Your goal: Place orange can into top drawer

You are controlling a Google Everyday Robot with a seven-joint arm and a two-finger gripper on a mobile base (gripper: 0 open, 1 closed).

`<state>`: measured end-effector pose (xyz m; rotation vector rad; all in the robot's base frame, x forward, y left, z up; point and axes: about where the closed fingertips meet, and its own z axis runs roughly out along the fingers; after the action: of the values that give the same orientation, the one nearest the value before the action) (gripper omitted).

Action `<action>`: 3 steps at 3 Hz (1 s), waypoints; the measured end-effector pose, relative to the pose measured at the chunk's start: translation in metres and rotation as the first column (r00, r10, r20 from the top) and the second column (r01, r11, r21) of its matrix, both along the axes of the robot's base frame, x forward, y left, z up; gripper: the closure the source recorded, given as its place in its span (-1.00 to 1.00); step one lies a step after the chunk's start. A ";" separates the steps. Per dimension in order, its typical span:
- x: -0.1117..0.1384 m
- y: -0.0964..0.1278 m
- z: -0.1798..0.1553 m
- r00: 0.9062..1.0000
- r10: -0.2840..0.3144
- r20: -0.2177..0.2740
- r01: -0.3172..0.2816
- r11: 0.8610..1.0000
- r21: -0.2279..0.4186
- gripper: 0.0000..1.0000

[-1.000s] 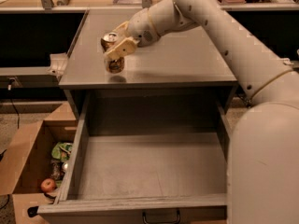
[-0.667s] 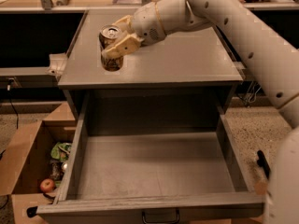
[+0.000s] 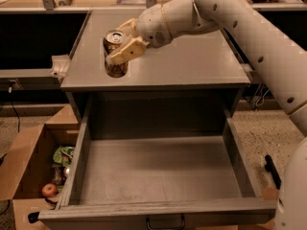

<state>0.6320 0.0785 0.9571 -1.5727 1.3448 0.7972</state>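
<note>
The orange can (image 3: 115,69) is a shiny golden can with a silver top. It is upright at the front left of the grey cabinet top (image 3: 192,66). My gripper (image 3: 115,44) is shut on the orange can, with one cream finger (image 3: 125,52) across its front and the other behind it. I cannot tell whether the can's base touches the surface. The top drawer (image 3: 158,176) is pulled fully open below and in front of the can. It is empty, and its dark handle (image 3: 165,222) is at the bottom edge.
An open brown cardboard box (image 3: 24,162) stands on the floor left of the drawer, holding an apple (image 3: 49,190) and wrappers. My white arm (image 3: 254,37) crosses from the right above the cabinet. A dark object (image 3: 271,170) lies on the floor at right.
The gripper has closed on the can and seems to have raised it slightly at the cabinet's front left. The arm's elbow has shifted in view.
</note>
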 end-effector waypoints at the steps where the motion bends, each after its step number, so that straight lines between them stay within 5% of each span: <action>1: -0.016 0.006 -0.029 0.999 0.008 -0.038 -0.008 1.000 -0.009 1.00; 3: -0.079 0.008 -0.086 0.981 -0.181 -0.073 0.180 0.984 -0.017 1.00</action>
<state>0.5526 0.0861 0.8715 -1.4171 1.5234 0.7441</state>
